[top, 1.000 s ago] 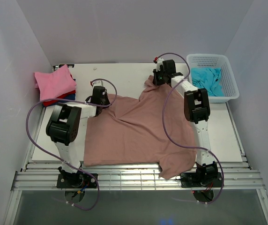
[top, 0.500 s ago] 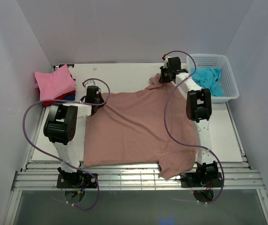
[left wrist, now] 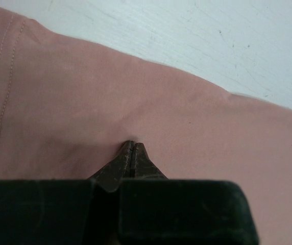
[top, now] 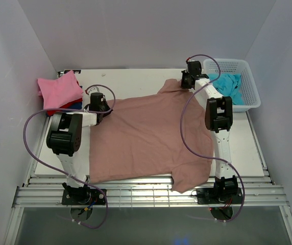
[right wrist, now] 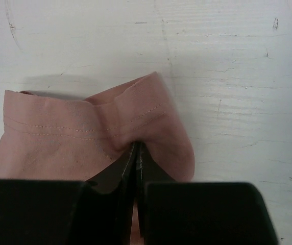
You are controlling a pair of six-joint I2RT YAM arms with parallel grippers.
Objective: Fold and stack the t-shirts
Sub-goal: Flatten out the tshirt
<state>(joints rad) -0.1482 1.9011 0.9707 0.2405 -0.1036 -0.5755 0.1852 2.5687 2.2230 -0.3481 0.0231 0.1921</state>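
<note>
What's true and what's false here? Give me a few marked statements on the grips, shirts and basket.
1. The left gripper and right gripper are each shut on the rose-brown shirt. True.
2. The basket holds nothing. False: a turquoise shirt lies in it.
3. The pink shirt tops the pile at the table's far left. True.
4. The rose-brown shirt is folded in half. False: it lies spread out on the table, and its near right part reaches past the near edge.
</note>
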